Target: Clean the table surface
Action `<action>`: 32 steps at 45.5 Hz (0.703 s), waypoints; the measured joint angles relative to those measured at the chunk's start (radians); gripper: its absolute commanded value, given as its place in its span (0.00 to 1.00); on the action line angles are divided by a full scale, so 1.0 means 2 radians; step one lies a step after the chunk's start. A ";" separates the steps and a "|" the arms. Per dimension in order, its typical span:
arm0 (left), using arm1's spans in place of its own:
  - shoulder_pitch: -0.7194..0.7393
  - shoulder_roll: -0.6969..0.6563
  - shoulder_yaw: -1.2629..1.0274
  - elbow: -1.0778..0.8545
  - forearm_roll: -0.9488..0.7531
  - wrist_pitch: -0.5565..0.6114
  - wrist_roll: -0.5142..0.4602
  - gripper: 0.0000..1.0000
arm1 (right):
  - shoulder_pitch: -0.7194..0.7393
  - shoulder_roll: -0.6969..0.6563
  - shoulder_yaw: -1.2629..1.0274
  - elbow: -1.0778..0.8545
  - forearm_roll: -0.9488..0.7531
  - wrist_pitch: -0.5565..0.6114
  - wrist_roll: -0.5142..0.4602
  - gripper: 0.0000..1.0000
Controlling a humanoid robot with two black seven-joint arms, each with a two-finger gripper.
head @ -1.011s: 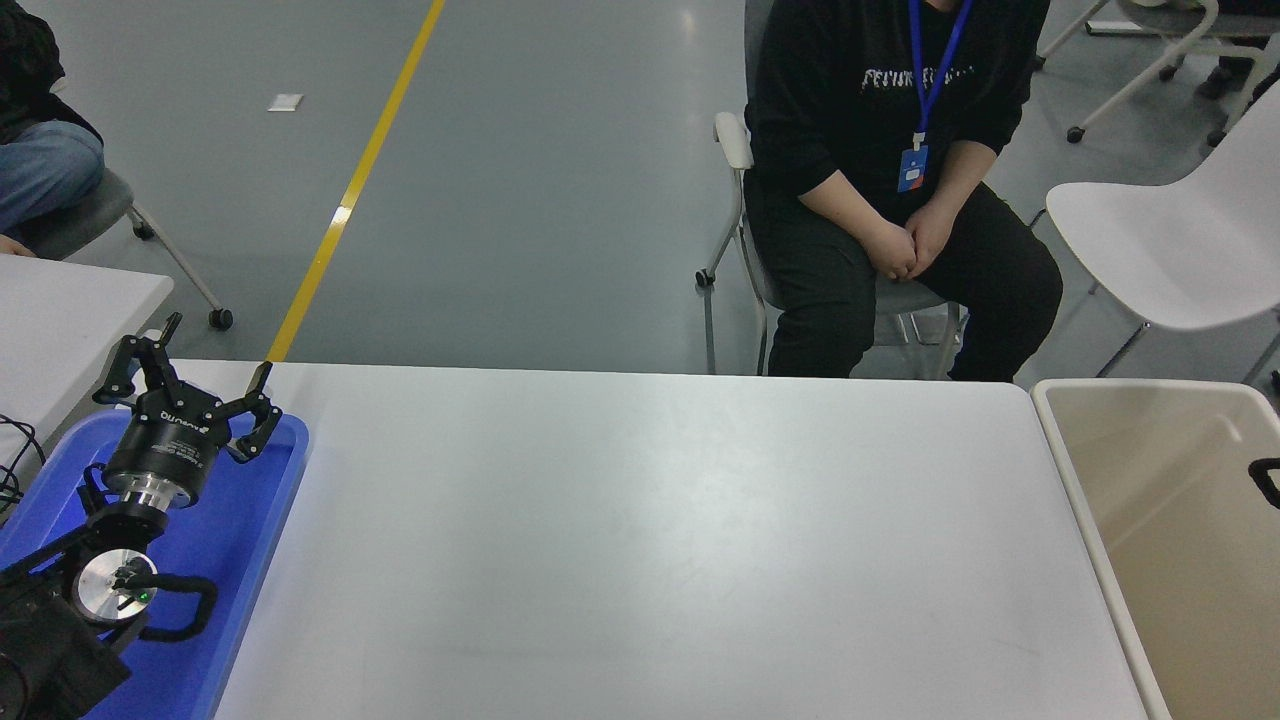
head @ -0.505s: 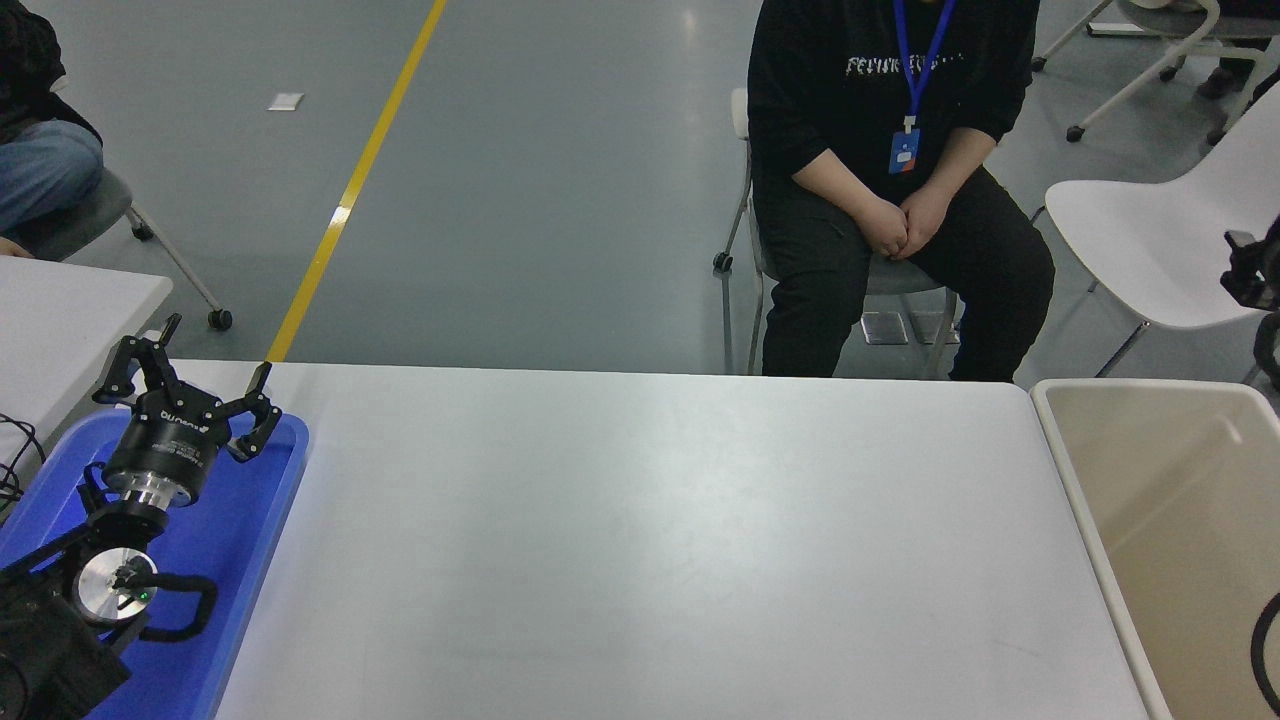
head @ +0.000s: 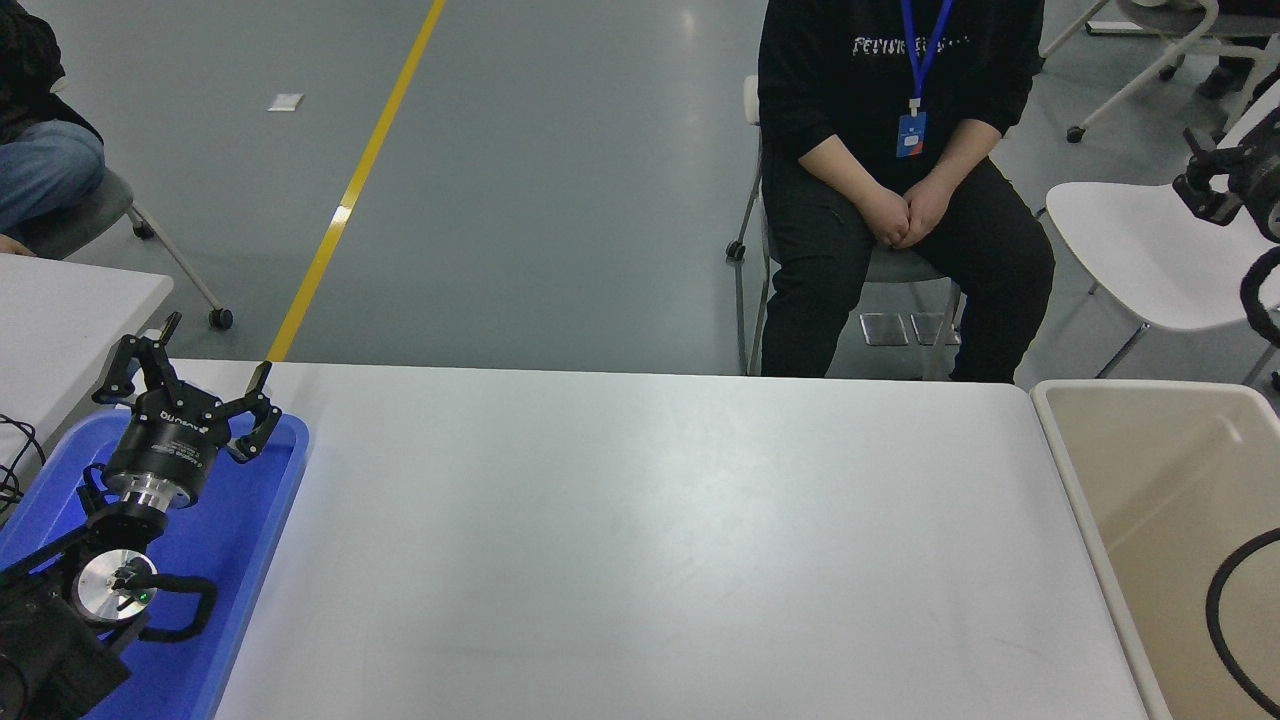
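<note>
Right now the glossy white tabletop is stretching wide between both arms. Over the blue tray at its left edge, the left hand is hovering with fingers spread open. Beyond the far right corner, the right hand is hanging high above the beige bin; whether it is open or closed, I cannot tell.

The glossy white table surface carries a blue tray at its left edge.
</note>
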 measured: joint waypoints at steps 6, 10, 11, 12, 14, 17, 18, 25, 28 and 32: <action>0.000 0.000 0.000 0.000 0.000 0.000 0.000 1.00 | -0.035 0.014 0.011 0.039 -0.002 0.001 0.021 0.98; 0.000 0.000 0.000 0.000 0.000 0.000 0.000 1.00 | -0.053 0.022 0.015 0.054 -0.004 0.001 0.035 0.98; 0.000 0.000 0.000 0.000 0.000 0.000 0.000 1.00 | -0.057 0.024 0.016 0.057 -0.004 0.001 0.037 0.98; 0.000 0.000 0.000 0.000 0.000 0.000 0.000 1.00 | -0.062 0.026 0.016 0.059 -0.004 0.001 0.040 0.98; 0.000 0.000 0.000 0.000 0.000 0.000 0.000 1.00 | -0.073 0.031 0.018 0.067 -0.004 0.001 0.047 0.98; 0.000 0.000 0.000 0.000 0.000 0.000 0.000 1.00 | -0.087 0.038 0.020 0.075 -0.005 0.001 0.054 0.98; 0.000 0.000 0.000 0.000 0.000 0.000 0.000 1.00 | -0.092 0.040 0.021 0.077 -0.005 0.001 0.056 0.98; 0.000 0.000 0.000 0.000 0.000 0.000 0.000 1.00 | -0.123 0.057 0.031 0.086 -0.006 0.001 0.069 0.98; 0.000 0.000 0.000 0.000 0.000 0.000 0.000 1.00 | -0.135 0.064 0.035 0.087 -0.007 0.001 0.073 0.98; 0.000 0.000 0.000 0.000 0.000 0.000 0.000 1.00 | -0.149 0.074 0.038 0.088 -0.008 0.002 0.079 0.98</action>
